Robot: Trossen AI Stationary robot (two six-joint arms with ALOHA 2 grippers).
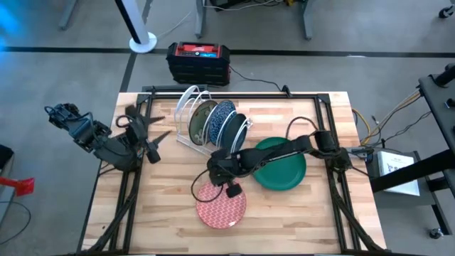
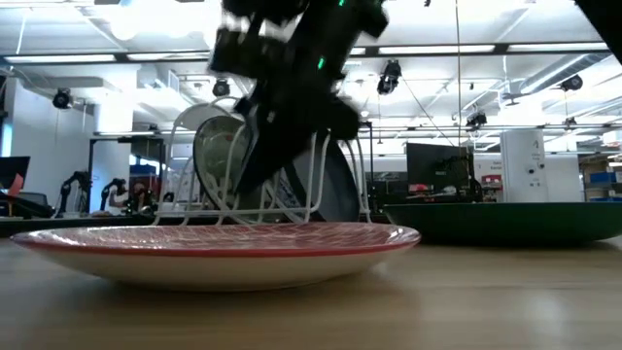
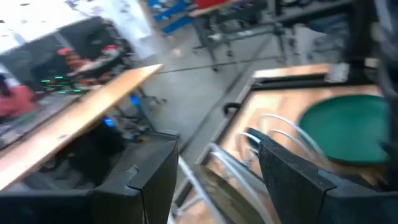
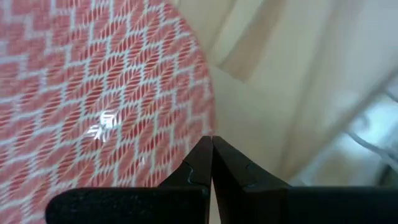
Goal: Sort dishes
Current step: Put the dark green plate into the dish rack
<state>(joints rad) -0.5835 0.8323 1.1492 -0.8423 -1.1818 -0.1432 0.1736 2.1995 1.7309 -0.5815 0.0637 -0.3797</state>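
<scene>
A red-pink patterned plate lies flat on the table near its front; it fills the left half of the right wrist view and shows in the low view. A dark green plate lies flat to its right. A greyish-brown plate and a dark blue patterned plate stand on edge in the white wire rack. My right gripper is shut and empty, just above the red plate's far rim. My left gripper is open and empty, left of the rack.
A black and red box sits on the floor beyond the table's far edge. The right arm stretches over the green plate. Bare wood lies along the table's left and near right parts.
</scene>
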